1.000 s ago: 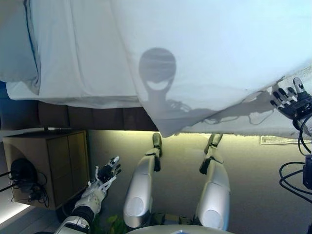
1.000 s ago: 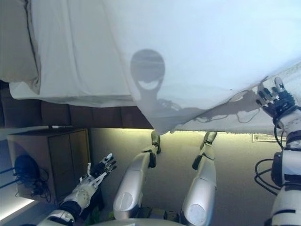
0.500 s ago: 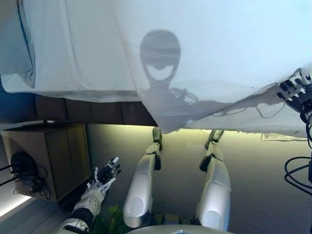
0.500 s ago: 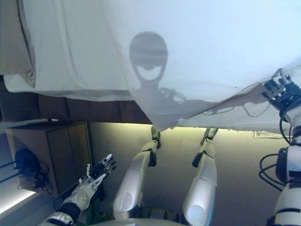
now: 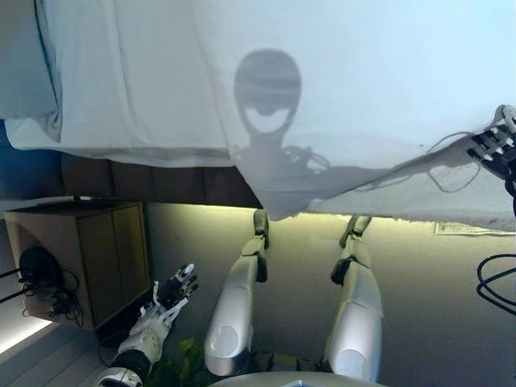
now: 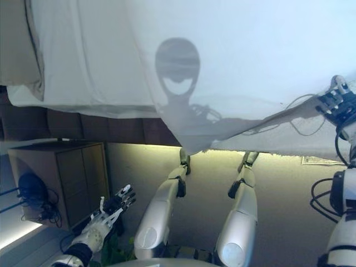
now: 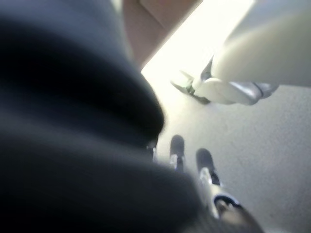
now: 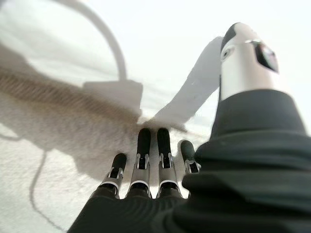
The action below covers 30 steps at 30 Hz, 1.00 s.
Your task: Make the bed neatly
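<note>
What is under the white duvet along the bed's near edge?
Under the white duvet, a second white layer shows by the right hand, and the dark bed base shows further left. What lies under the rest of the duvet is covered.

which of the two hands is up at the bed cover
The right hand, at the white cover's hanging edge on the robot's right. The left hand hangs low, open, beside the wooden cabinet, well below the bedding.
</note>
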Tool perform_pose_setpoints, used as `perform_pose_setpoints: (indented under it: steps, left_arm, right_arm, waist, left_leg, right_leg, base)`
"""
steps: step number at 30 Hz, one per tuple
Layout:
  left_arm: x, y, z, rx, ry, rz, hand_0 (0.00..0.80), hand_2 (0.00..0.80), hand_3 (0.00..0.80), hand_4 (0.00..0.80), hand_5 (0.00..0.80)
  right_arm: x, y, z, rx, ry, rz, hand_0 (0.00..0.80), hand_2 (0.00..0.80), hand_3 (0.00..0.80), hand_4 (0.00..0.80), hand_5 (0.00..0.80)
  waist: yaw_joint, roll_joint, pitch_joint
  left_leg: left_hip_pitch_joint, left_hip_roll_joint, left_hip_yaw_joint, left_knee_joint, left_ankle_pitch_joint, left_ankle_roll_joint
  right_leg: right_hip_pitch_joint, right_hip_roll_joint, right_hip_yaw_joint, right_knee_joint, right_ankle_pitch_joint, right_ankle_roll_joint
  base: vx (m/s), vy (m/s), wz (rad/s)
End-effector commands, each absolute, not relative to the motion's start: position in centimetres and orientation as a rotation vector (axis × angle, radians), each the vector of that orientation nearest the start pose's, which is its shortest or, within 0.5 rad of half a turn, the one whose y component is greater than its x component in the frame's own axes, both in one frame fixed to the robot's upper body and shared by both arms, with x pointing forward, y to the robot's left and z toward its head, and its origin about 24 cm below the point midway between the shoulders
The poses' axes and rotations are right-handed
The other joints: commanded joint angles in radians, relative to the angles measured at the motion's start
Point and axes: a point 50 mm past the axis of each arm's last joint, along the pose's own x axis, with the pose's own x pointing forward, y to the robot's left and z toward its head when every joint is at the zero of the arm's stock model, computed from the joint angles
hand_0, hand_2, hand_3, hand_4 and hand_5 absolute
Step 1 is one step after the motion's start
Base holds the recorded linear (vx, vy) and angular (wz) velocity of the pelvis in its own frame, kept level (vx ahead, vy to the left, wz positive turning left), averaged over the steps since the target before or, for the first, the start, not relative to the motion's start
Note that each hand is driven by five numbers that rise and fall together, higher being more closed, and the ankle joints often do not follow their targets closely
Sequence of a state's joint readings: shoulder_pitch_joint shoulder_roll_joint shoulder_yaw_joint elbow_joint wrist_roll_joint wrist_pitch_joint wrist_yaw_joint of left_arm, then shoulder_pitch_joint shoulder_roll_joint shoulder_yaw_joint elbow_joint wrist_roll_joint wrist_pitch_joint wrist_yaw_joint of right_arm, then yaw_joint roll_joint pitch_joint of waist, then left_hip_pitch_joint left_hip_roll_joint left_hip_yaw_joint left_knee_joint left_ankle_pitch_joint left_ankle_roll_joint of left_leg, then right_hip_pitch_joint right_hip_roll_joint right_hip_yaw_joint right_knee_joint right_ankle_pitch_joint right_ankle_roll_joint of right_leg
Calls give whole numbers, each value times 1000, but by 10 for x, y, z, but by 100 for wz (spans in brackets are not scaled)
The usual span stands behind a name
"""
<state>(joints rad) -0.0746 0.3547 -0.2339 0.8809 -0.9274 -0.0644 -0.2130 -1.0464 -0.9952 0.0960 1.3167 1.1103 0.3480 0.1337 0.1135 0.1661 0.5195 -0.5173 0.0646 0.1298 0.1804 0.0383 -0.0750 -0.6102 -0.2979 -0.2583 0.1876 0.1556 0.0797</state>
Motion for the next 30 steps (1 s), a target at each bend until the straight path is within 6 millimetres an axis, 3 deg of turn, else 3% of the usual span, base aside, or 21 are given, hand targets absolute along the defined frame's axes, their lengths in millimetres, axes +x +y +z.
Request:
perform_pose_setpoints:
  steps: [1, 2, 10, 18, 19, 20, 30]
  left_arm:
    - [153, 256, -115, -447, 748, 192, 0, 0, 0, 0, 0]
    - [153, 257, -115, -446, 747, 191, 0, 0, 0, 0, 0]
    - [150, 262, -116, -435, 766, 208, 0, 0, 0, 0, 0]
    - [146, 263, -118, -433, 775, 213, 0, 0, 0, 0, 0]
    - [145, 263, -118, -432, 774, 213, 0, 0, 0, 0, 0]
    - [146, 263, -118, -432, 773, 211, 0, 0, 0, 0, 0]
    - [145, 264, -118, -435, 770, 214, 0, 0, 0, 0, 0]
  right_arm:
    - [319, -419, 282, 442, -176, -412, 0, 0, 0, 0, 0]
    - [318, -419, 285, 442, -183, -410, 0, 0, 0, 0, 0]
    - [319, -415, 298, 430, -206, -400, 0, 0, 0, 0, 0]
    - [320, -414, 297, 409, -194, -388, 0, 0, 0, 0, 0]
    - [320, -414, 300, 405, -209, -377, 593, 593, 593, 593, 593]
    - [321, -412, 302, 405, -220, -352, 800, 800, 800, 800, 800]
    - [324, -408, 295, 386, -224, -270, 800, 800, 800, 800, 800]
  waist:
    - [11, 30, 0]
    - [14, 30, 0]
    - [23, 19, 0]
    - [27, 16, 0]
    - [29, 16, 0]
    - [28, 17, 0]
    - [27, 21, 0]
  left_leg:
    - [31, 67, -48, -67, 52, -41]
    - [21, 69, -42, -71, 75, -35]
    - [56, 74, -46, -86, 79, -35]
    - [72, 76, -48, -94, 81, -33]
    - [71, 76, -48, -95, 81, -34]
    - [69, 77, -47, -94, 82, -34]
    - [60, 74, -46, -95, 84, -34]
  right_leg:
    - [19, -1, 53, 141, -154, 73]
    - [12, -2, 40, 134, -130, 63]
    - [50, -1, 28, 133, -136, 62]
    - [67, -1, 22, 136, -143, 60]
    - [67, -2, 22, 135, -143, 60]
    - [64, -4, 21, 137, -143, 60]
    - [59, -5, 22, 135, -143, 60]
  base:
    - [-57, 12, 2]
    - [-57, 6, 3]
    - [5, -14, 7]
    - [1, -3, 1]
    - [0, 0, 0]
    - [0, 0, 0]
    - [0, 0, 0]
